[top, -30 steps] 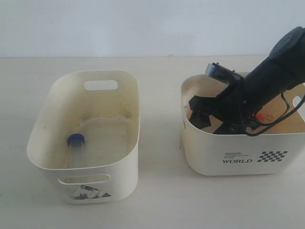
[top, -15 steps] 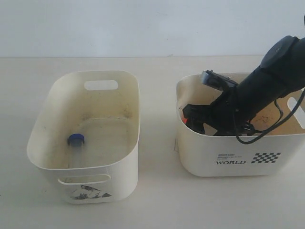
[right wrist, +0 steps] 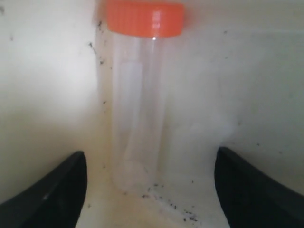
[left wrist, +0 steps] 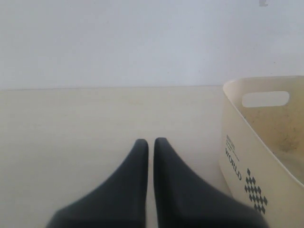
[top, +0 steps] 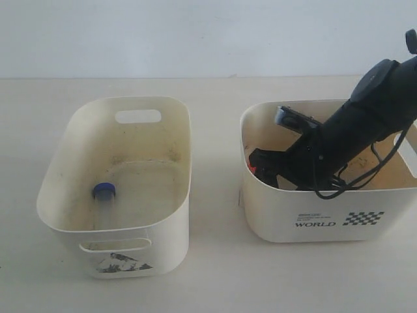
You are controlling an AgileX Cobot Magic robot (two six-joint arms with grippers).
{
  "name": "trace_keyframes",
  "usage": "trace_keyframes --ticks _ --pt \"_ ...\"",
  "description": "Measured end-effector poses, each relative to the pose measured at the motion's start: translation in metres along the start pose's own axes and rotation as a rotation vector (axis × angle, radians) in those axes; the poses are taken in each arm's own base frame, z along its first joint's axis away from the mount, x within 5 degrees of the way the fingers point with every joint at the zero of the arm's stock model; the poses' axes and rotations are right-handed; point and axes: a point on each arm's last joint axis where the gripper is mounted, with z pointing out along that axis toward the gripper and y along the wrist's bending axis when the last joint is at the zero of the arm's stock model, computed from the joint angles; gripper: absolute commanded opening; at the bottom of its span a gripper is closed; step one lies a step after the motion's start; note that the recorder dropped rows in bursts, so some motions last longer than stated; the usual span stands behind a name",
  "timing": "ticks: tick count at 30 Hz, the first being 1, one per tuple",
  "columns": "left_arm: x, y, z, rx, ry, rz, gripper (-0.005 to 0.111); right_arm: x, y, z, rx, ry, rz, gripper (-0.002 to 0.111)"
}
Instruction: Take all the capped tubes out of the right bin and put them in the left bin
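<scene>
Exterior view: the right arm (top: 365, 117) was angled steeply down into the right bin (top: 280, 208), hunting a tube, while one blue-capped tube (top: 104, 195) lay in the left bin (top: 78, 150). Left wrist view: the left jaws were pressed together, empty, parked over the tabletop (left wrist: 71, 118). Right wrist view: the right jaws were spread wide, straddling an orange-capped tube (right wrist: 140, 104) on the bin floor without touching it, seemingly lined up to pinch it.

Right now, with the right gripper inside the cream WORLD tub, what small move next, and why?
Probably ease the right gripper slightly forward along the clear plastic tube with the orange screw cap. In the right wrist view the jaws stand wide open with the tube centred between them, but only its base end reaches the fingertips, so closing now would likely grip shallowly.
</scene>
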Motion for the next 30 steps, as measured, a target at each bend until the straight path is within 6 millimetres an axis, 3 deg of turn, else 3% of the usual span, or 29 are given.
trace_keyframes --ticks 4,11,17,30 --pt "0.0 0.0 0.0 0.0 0.0 0.0 0.004 -0.0006 0.0002 0.0002 -0.002 -0.001 0.002 0.07" --pt "0.0 0.0 0.0 0.0 0.0 0.0 0.004 -0.0017 -0.0018 0.003 0.003 -0.004 0.009 0.037" --pt "0.0 0.0 0.0 0.0 0.0 0.0 0.004 -0.0018 -0.0003 0.0052 -0.018 -0.002 0.03 0.022" --pt "0.0 0.0 0.0 0.0 0.0 0.0 0.004 -0.0017 0.0008 0.0044 -0.025 0.003 0.026 0.02"
